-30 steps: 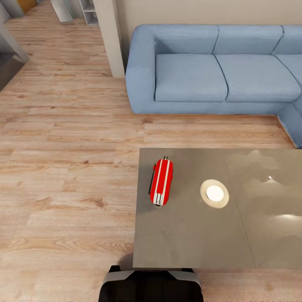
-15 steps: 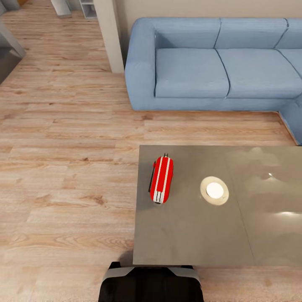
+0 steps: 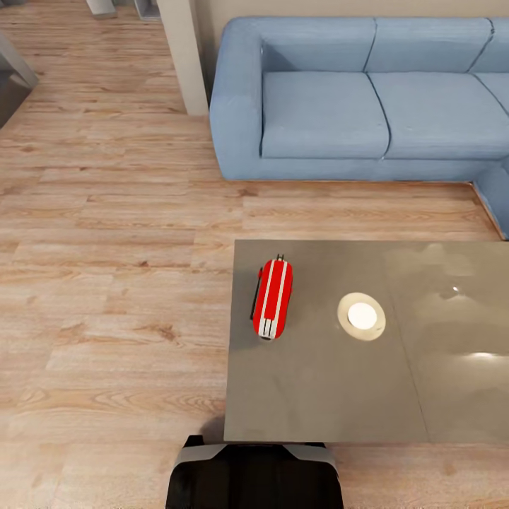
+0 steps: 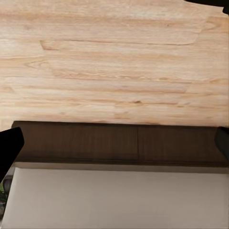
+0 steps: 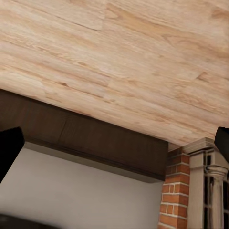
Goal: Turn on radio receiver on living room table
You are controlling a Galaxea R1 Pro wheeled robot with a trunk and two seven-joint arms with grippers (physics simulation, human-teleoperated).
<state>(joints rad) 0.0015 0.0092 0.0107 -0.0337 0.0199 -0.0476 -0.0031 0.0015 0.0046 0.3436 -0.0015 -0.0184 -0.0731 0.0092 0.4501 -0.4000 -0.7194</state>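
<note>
Fingers (image 4: 9, 148) spread wide on both grippers, nothing between; I'm parked at table (image 3: 318, 396), next reach for radio receiver (image 3: 272, 299).

A blue sectional sofa (image 3: 367, 99) lines the far side, a pale wall column (image 3: 182, 56) just beside its armrest. Light wood-plank floor (image 3: 106, 268) spreads wide. Down low, a dark skirting board (image 4: 119, 143), and a brick pillar (image 5: 172, 195).
</note>
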